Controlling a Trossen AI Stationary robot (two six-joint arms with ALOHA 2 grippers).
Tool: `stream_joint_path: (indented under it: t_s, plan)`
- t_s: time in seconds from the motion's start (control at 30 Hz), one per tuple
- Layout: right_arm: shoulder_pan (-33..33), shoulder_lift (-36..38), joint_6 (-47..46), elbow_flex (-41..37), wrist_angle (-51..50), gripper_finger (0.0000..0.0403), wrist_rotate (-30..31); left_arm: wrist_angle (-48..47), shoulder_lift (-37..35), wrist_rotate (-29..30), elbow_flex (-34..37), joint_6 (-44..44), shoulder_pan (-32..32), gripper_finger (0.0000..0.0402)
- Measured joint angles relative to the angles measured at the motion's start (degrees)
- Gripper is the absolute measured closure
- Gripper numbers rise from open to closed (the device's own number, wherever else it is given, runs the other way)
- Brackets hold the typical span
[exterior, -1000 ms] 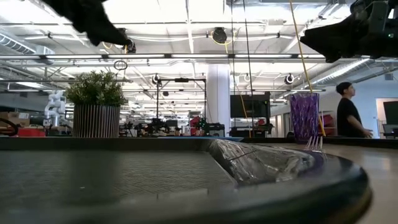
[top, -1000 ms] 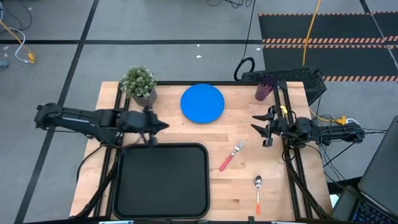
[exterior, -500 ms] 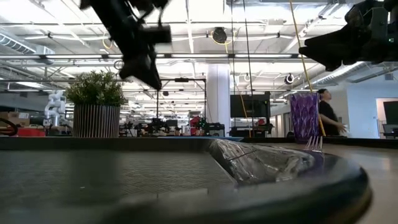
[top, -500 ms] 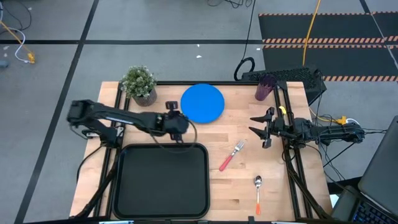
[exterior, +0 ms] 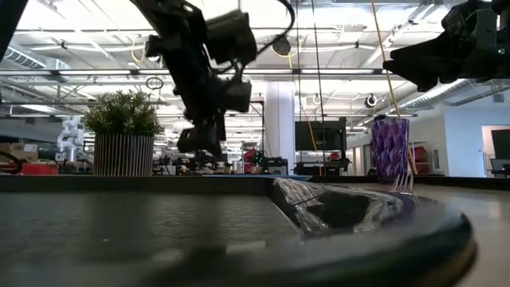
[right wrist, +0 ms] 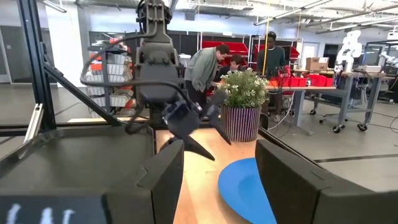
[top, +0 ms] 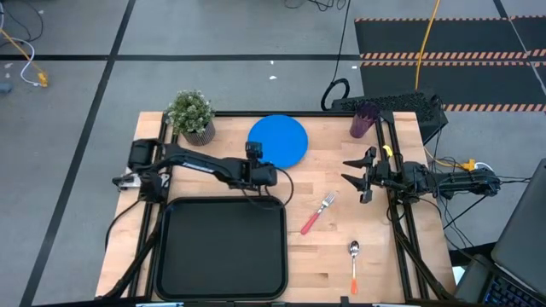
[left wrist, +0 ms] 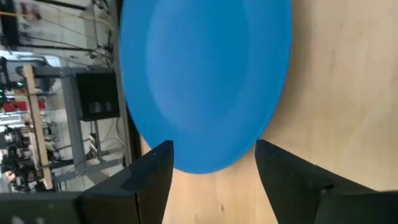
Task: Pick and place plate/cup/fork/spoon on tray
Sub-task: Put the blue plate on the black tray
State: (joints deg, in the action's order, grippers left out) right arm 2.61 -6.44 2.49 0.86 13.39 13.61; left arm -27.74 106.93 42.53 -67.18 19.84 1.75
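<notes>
The blue plate (top: 278, 141) lies flat on the wooden table at the far middle. My left gripper (top: 266, 173) hangs open just above the plate's near edge (left wrist: 205, 163), its fingers pointing down on either side of the edge and touching nothing. My right gripper (top: 351, 176) stands open above the table's right side, clear of everything. The purple cup (top: 364, 121) stands upright at the far right. The fork (top: 317, 213) and the spoon (top: 354, 263) lie flat on the table right of the black tray (top: 222, 249), which sits at the near left.
A potted green plant (top: 191, 112) stands at the far left corner, just left of the plate. Black frame rails (top: 401, 230) run along both table sides. People stand in the room behind the table (right wrist: 208, 65). Bare wood lies between the plate, the tray and the fork.
My left gripper has swung from the table's left side toward the right, over the tray's far edge to the plate's near edge. It has come down and opened on the way. My right gripper has kept its place. No tableware has moved.
</notes>
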Motion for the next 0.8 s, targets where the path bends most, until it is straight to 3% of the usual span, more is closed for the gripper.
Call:
stream_joint_path:
  t_s: [0.37,0.5,0.8]
  plan:
    - [0.0,0.0,0.1,0.0,-0.1,0.0209,0.1,1.0,2.7,-4.8,-0.7,3.0,3.5,0.0167]
    - [0.0,0.0,0.1,0.0,-0.1,0.0209,0.1,-0.6,2.7,-10.6,-0.7,4.0,3.9,0.017]
    - [0.0,0.0,-0.2,0.0,-0.1,0.0209,0.1,1.3,3.3,-11.3,-0.4,9.0,5.6,0.0212]
